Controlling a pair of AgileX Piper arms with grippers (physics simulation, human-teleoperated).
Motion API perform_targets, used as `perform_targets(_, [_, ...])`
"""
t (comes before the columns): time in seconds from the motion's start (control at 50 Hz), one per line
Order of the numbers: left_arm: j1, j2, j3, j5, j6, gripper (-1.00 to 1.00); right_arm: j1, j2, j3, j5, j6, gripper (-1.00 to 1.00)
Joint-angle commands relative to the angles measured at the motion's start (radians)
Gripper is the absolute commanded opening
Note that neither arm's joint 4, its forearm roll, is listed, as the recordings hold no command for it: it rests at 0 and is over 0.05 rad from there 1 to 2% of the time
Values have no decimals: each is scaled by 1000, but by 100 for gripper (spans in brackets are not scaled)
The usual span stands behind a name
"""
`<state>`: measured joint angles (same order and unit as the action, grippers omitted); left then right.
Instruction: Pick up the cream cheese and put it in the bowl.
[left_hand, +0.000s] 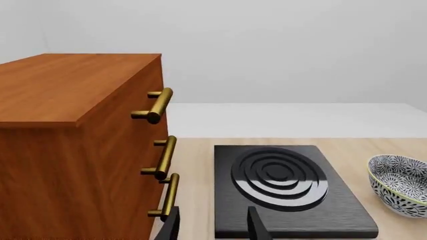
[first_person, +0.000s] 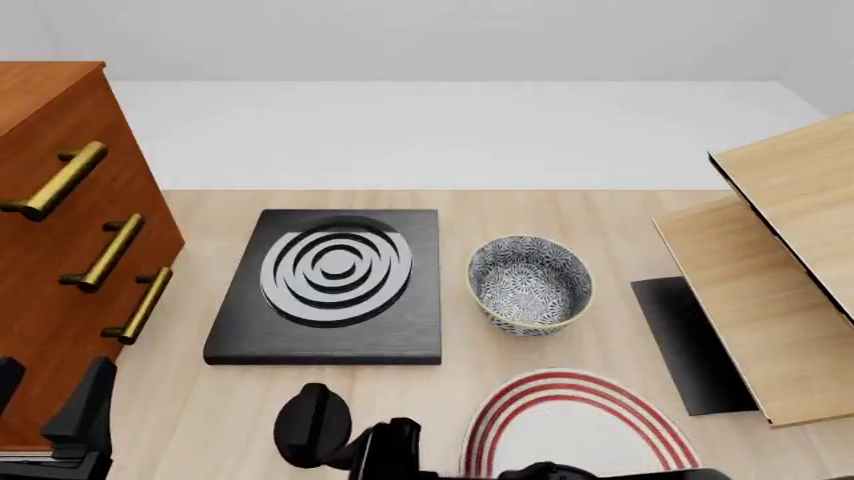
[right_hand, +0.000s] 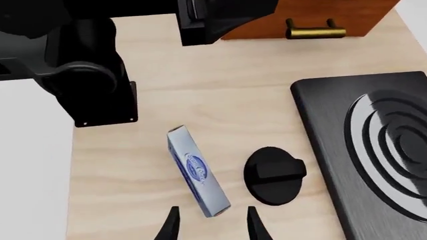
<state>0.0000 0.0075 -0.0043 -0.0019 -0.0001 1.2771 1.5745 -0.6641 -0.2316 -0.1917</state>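
Note:
The cream cheese (right_hand: 197, 172), a flat silver-grey box with a blue round logo, lies on the wooden table in the right wrist view. My right gripper (right_hand: 212, 227) hovers over it, open, with the box's nearer end just between the fingertips. The front view does not show the box; the right arm (first_person: 390, 448) sits low at that view's bottom edge. The blue-and-white patterned bowl (first_person: 530, 283) stands right of the black stove plate, and its edge also shows in the left wrist view (left_hand: 400, 184). My left gripper (left_hand: 213, 226) is open and holds nothing, beside the cabinet.
A black knob (right_hand: 274, 173) lies right beside the cream cheese. The stove plate (first_person: 334, 285) is at centre and a wooden cabinet with brass handles (first_person: 60, 250) at left. A red-ringed white plate (first_person: 577, 430) sits in front of the bowl. A wooden rack (first_person: 774, 280) stands at right.

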Motion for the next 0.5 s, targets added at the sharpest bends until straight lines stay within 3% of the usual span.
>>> perform_targets(0.02, [0,0,0,0,0,100,15,55,-12,-34,17,100])
perform_targets(0.5, [0,0,0,0,0,100,13,134,-30,-83,24,100])
